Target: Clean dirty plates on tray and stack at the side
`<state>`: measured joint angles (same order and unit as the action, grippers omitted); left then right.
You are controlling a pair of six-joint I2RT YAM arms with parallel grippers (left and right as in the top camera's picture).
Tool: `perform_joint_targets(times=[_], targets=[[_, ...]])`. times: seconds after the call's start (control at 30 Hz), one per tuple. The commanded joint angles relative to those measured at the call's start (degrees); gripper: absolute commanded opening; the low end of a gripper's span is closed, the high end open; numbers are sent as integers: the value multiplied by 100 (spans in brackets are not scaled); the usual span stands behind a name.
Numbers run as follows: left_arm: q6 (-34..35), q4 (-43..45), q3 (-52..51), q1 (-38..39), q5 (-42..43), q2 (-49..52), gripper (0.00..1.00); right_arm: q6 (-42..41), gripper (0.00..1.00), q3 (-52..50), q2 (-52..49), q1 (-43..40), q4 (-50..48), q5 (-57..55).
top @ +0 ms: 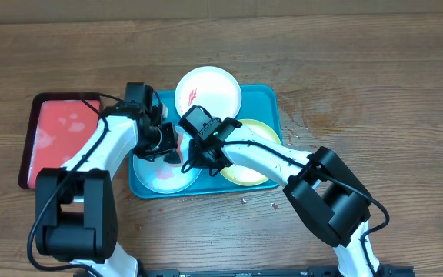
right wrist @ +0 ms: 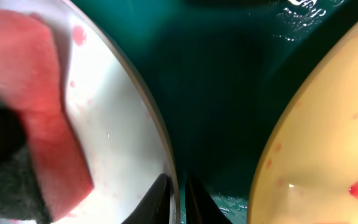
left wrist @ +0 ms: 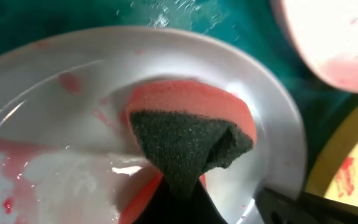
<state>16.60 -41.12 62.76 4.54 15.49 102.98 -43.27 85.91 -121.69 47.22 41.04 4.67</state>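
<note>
A large teal-blue rectangular plastic tray (top: 261,101) with rounded corners and a raised rim lies in the middle of the wooden counter (top: 375,77). Its long axis runs left to right. It holds three plates, all lying flat with their hollows up. A round white plate (top: 214,88) sits at the far edge and carries a red smear left of its centre. A round yellow-green plate (top: 246,174) lies at the right end, partly under the right arm, with red marks on it in the right wrist view. A round pale blue plate (top: 160,178) lies in the near left corner, wet and streaked with pink and red. A strip of bare, wet tray shows between the pale blue plate and the yellow-green plate.

The left gripper (top: 171,146) hangs over the pale blue plate with its jaws clenched on a pink sponge (left wrist: 191,124) backed with dark green scouring pad. The pad faces the wrist camera, and the pink foam bulges beyond it against the plate's wet inside. The right gripper (right wrist: 178,196) has its jaws pinched on the right rim of the pale blue plate, one finger inside the rim and one outside.

A smaller red tray (top: 60,135) with a dark rim lies on the counter just left of the tray.
</note>
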Motion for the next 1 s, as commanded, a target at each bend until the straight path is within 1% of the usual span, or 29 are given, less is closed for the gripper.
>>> perform_joint_targets(times=[0.0, 0.1, 0.13, 0.2, 0.3, 0.33, 0.4, 0.47, 0.5, 0.53, 0.57, 0.63, 0.7, 0.8, 0.87, 0.9, 0.97], targets=[[101, -90, -52, 48, -1182, 195, 4, 0, 11, -44, -92, -48, -4, -4], [101, -249, -52, 46, -2708, 197, 4, 0, 11, -44, -92, -48, 15, -7], [103, -297, -52, 42, -3008, 197, 4, 0, 11, -44, -92, -48, 15, -4], [103, -450, -44, 33, -3943, 195, 4, 0, 11, -44, -92, -48, 17, -7], [201, -726, 42, 33, -4883, 190, 4, 17, 11, -44, -92, -48, 22, -7], [275, -820, 98, 33, -4894, 190, 4, 17, 11, -44, -92, -48, 17, -7], [654, -1139, 345, 44, -4881, 179, 4, 20, 5, -33, -92, -48, 17, -7], [916, -1460, 623, 44, -4758, 155, 4, 31, 4, 4, -90, -48, 37, -7], [938, -1823, 1032, 42, -4275, 87, 4, 177, 4, 81, -90, -46, 70, 59], [938, -1930, 1169, 42, -4072, 48, 4, 195, 4, 98, -90, -46, 81, 66], [938, -2140, 1506, 33, -3545, -92, 4, 295, 4, 168, -90, -46, 103, 138], [935, -2229, 1762, 13, -3073, -286, 4, 468, 4, 258, -87, -46, 107, 221], [938, -2188, 1958, -68, -2621, -643, 4, 811, 4, 393, -33, 2, 170, 291], [1115, -2157, 1991, -468, -2437, -1287, 4, 992, 4, 608, 164, 101, 350, -28], [1316, -2260, 1991, -761, -2439, -1526, 4, 1040, 4, 767, 306, 144, 531, -343], [1392, -2345, 1991, -1034, -2435, -1672, 4, 1056, 4, 881, 398, 157, 649, -511], [1410, -2428, 1989, -1434, -2358, -1801, 4, 1056, 4, 1104, 527, 157, 857, -763]])
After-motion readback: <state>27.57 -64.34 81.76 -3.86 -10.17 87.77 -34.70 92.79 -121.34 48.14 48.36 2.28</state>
